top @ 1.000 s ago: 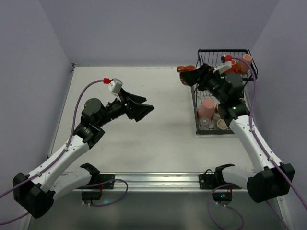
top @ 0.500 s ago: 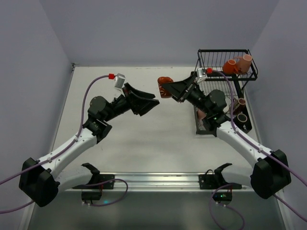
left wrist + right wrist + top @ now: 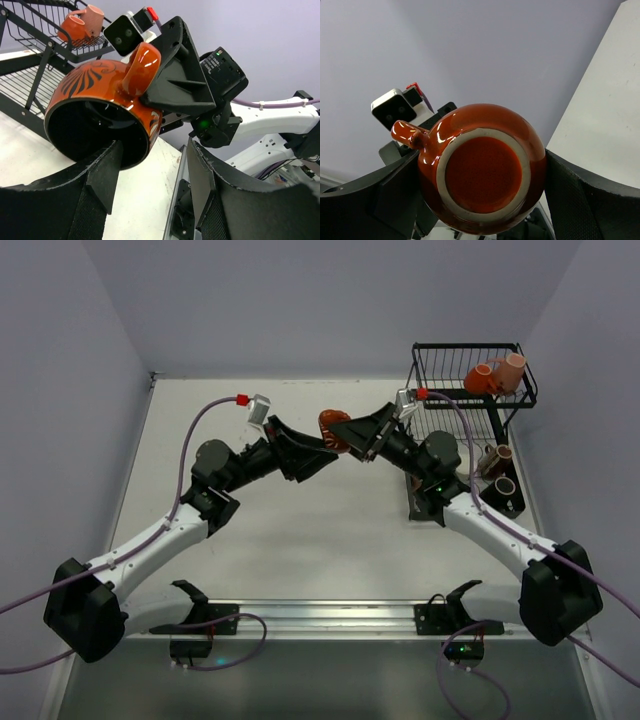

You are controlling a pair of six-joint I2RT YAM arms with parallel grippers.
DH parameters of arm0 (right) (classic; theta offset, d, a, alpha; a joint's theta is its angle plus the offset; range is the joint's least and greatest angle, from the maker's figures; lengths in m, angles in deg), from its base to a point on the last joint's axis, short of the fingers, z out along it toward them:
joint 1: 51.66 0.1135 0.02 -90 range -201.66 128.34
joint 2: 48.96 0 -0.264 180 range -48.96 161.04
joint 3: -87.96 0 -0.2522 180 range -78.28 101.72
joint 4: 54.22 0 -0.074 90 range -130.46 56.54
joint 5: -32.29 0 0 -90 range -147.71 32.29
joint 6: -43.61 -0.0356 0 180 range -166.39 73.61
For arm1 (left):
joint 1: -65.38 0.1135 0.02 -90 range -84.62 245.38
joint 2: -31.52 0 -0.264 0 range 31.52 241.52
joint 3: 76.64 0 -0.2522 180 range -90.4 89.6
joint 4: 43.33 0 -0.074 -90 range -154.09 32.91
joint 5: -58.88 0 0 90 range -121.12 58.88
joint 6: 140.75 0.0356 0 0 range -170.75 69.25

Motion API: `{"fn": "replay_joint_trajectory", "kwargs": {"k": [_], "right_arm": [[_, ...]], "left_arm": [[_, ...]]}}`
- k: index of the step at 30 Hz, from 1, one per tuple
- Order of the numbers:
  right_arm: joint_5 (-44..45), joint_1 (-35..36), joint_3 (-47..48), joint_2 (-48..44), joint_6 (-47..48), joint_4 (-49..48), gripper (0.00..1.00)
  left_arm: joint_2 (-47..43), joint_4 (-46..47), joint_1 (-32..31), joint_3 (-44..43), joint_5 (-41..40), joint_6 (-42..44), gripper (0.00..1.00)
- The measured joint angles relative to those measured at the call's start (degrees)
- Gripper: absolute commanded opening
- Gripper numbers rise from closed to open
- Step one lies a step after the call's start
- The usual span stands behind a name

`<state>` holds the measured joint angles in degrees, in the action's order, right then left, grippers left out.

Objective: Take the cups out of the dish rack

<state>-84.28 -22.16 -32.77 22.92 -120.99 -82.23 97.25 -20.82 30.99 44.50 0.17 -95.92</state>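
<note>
An orange cup with dark swirls (image 3: 334, 427) hangs in the air over the middle of the table, and my right gripper (image 3: 352, 430) is shut on its sides. The right wrist view shows the cup's round base (image 3: 482, 177) between the right gripper (image 3: 482, 197) fingers, handle to the upper left. My left gripper (image 3: 322, 447) meets it from the left and stands open. In the left wrist view the cup's dark mouth (image 3: 95, 125) sits just above the left gripper's left finger (image 3: 102, 172), not between the pads of the left gripper (image 3: 155, 175). The black wire dish rack (image 3: 465, 345) stands at the far right.
An orange cup (image 3: 478, 378) and a salmon cup (image 3: 511, 365) lie in the rack's upper basket; both also show in the left wrist view, orange cup (image 3: 71, 28) and salmon cup (image 3: 95, 15). Two brown cups (image 3: 500, 468) sit in the lower tray. Grey walls close the table's far and side edges.
My right arm drew the orange cup out of the rack and carried it left to mid-table. The left arm swung right to meet it, and its jaws narrowed.
</note>
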Motion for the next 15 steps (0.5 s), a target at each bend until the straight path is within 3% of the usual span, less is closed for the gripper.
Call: {"fn": "replay_joint_trajectory", "kwargs": {"k": [3, 6, 11, 13, 15], "right_arm": [[0.0, 0.7, 0.0, 0.2, 0.1, 0.2, 0.59], [0.0, 1.6, 0.0, 0.3, 0.1, 0.2, 0.59], [0.3, 2.9, 0.0, 1.7, -0.4, 0.1, 0.58], [0.3, 3.2, -0.1, 2.3, -1.6, -0.4, 0.59], [0.3, 3.4, -0.1, 2.6, -2.3, -1.4, 0.66]], "left_arm": [[0.0, -0.2, -0.3, 0.0, -0.5, 0.9, 0.55], [0.1, -0.4, -0.6, 0.0, -1.0, 1.8, 0.43], [0.6, -0.4, -1.0, 0.0, -1.6, 3.6, 0.02], [0.4, -0.6, -1.1, 0.0, -2.0, 4.0, 0.00], [-0.4, -1.5, -1.4, 0.0, -3.1, 4.7, 0.00]]}}
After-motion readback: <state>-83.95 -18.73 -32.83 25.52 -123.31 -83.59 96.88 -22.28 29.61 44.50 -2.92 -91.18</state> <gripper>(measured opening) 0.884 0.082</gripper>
